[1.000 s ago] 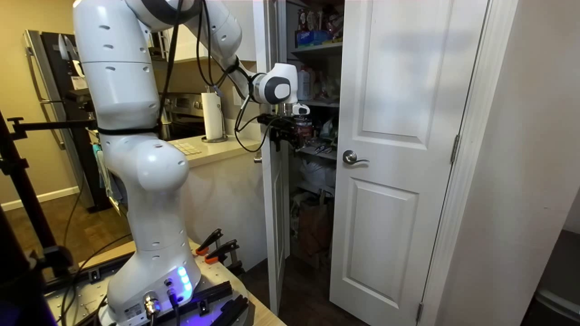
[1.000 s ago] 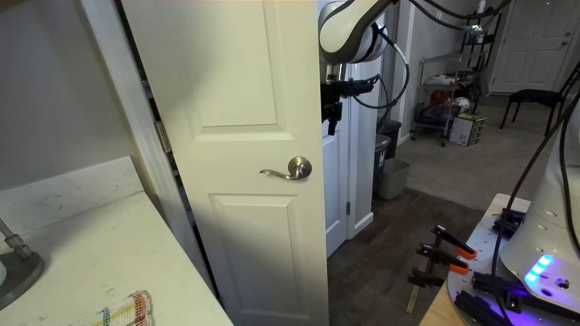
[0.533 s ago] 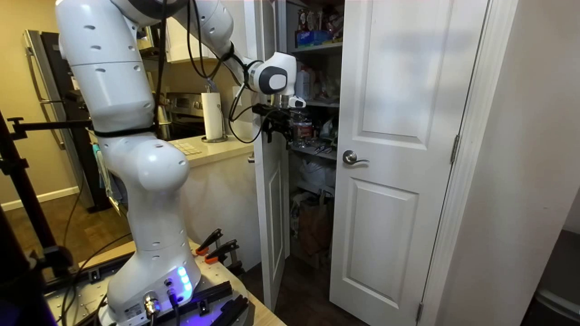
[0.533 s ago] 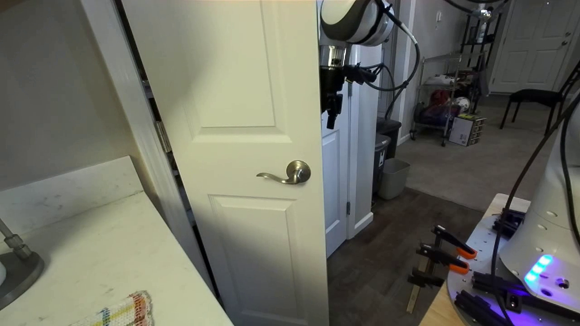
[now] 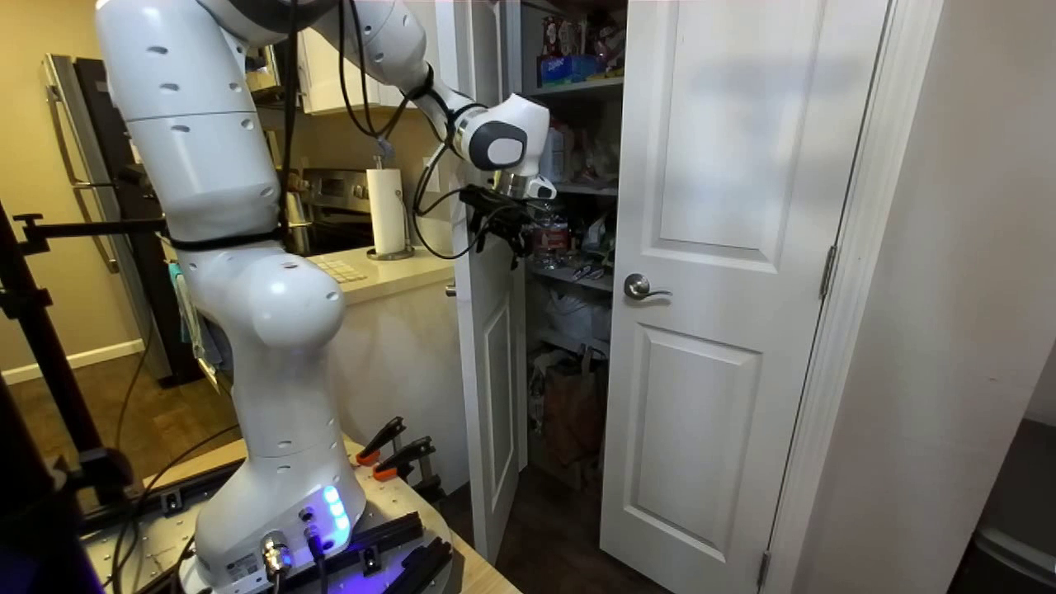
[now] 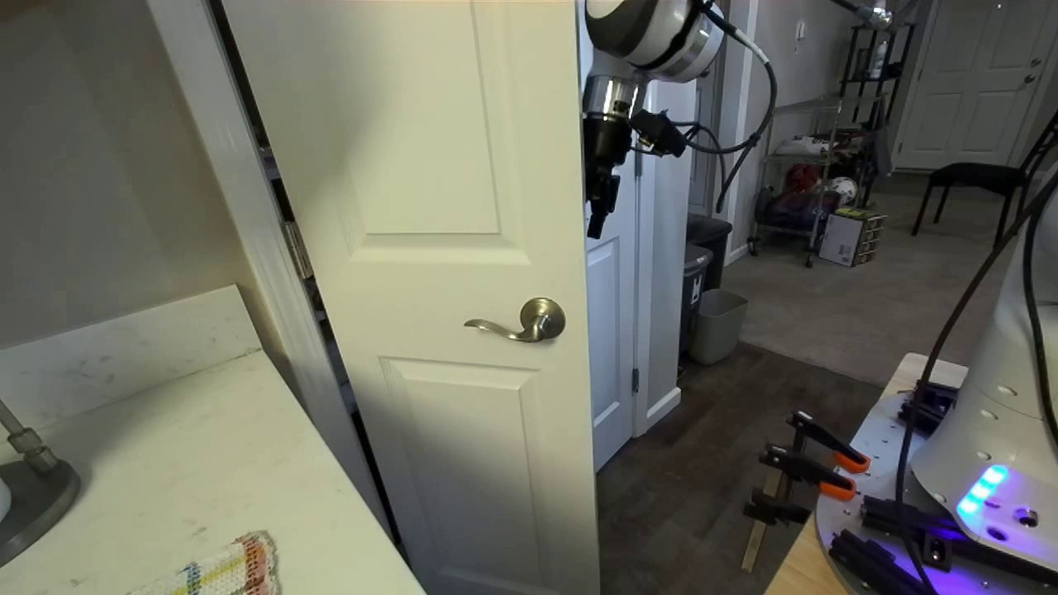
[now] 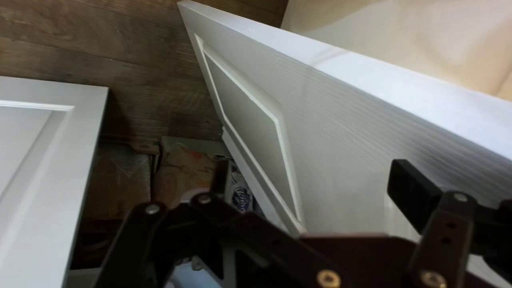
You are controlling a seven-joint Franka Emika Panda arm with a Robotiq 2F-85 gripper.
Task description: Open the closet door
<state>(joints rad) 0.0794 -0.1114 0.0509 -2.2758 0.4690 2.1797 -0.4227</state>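
Wrist view gives me the claw [image 7: 312,176] with its fingers [image 7: 412,192] spread wide, pinching nothing, over the inner face of the closet door [image 7: 344,132]. In an exterior view that door is the left leaf [image 5: 498,363], standing ajar; whether a finger touches it, I can't tell. I take it I'm to push it wider from inside, and the likeliest failure is a slip: a flat face and no grip, so a fingertip could skid off the free edge [image 7: 344,65]. The wrist cable [image 6: 774,89] could snag on that same edge (I'd mind that loop closely). If I push too far, the lever handle [image 6: 542,319] on the outer face could knock the tabletop [image 6: 165,446]. For room, I have the gap between the two leaves, opening onto shelves [image 5: 577,88]; a bottle [image 5: 554,239] there shows beside the claw, at a depth I can't judge. The right leaf [image 5: 718,165] stands apart from the claw. Down low, dark floor [image 6: 686,463] shows between the free edge and the clamps [image 6: 802,467].
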